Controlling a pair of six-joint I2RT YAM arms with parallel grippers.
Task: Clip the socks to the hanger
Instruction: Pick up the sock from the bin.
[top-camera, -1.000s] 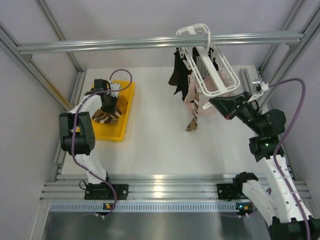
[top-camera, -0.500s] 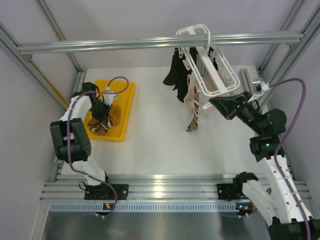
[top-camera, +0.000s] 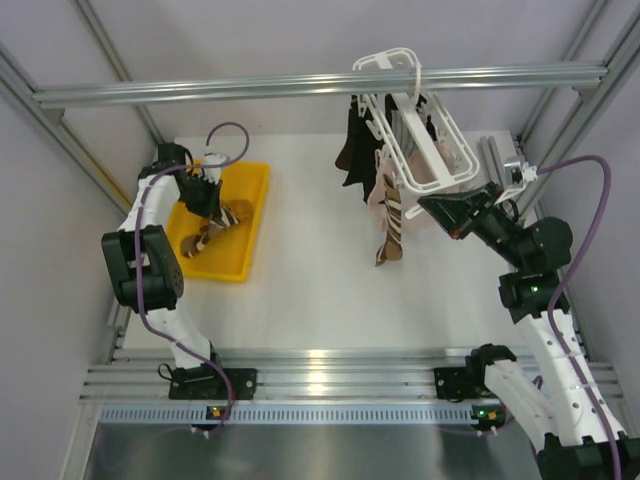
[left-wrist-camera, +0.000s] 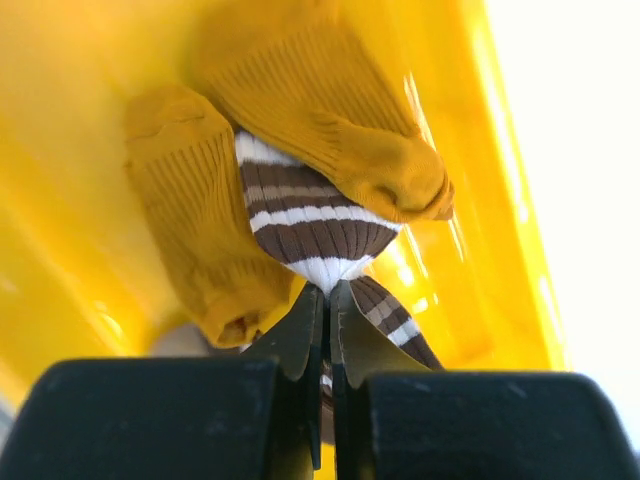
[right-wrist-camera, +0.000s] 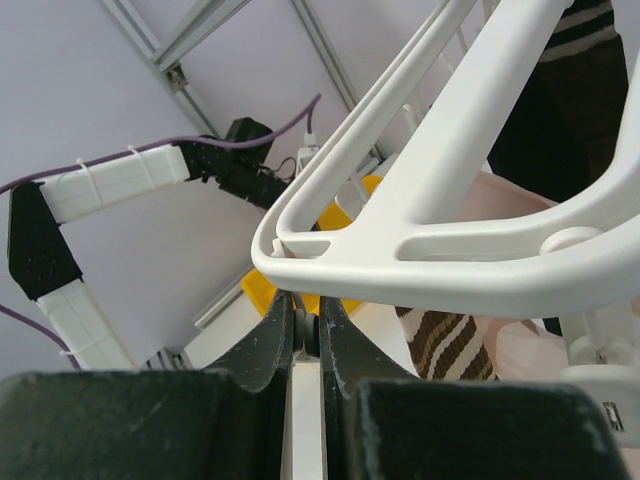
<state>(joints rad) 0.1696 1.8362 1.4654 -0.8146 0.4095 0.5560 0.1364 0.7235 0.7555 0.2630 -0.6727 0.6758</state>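
L end effector (left-wrist-camera: 327, 300) clamped on brown striped sock (left-wrist-camera: 310, 225), now raised above yellow tray (top-camera: 262, 190) vs sec ago; mustard socks (left-wrist-camera: 330, 110) left inside tray. R end effector (right-wrist-camera: 305, 322) pinches hanger (right-wrist-camera: 450, 230), well right of tray. Pick done; regrasp nxt.

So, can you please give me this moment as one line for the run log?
left gripper: shut on brown striped sock, over yellow tray | right gripper: shut on hanger corner | mustard socks: in tray
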